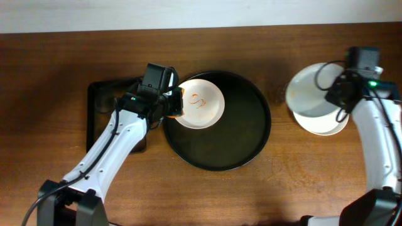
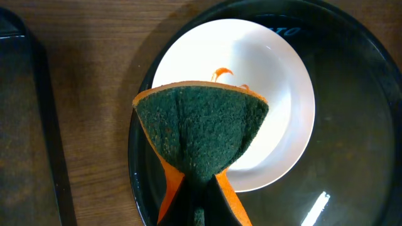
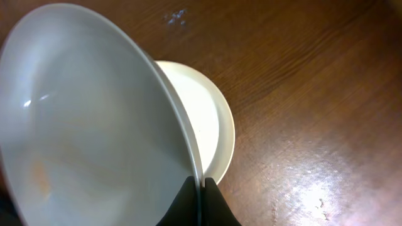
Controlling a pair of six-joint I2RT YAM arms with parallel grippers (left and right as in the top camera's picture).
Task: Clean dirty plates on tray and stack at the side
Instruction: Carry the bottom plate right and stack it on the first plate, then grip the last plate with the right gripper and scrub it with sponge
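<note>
Dark brown wood table [image 1: 264,194] w/ visible grain. Black rectangular tray [image 1: 100,125] lies toward its L side. Pale strip [image 1: 201,12] along far edge.

A white plate [image 1: 202,108], smeared orange, lies flat in the round black tray [image 1: 246,139] just ahead of the left claw [image 1: 174,104], its near edge under the claw's folded green sponge [image 2: 201,135]. The right claw [image 3: 200,188] pinches a second plate [image 3: 94,125] by the rim, tilted over a third plate [image 3: 212,125] lying flat.

Stained plate [image 1: 202,105] on tray [image 1: 246,139], stack [image 1: 328,128] aside
</note>
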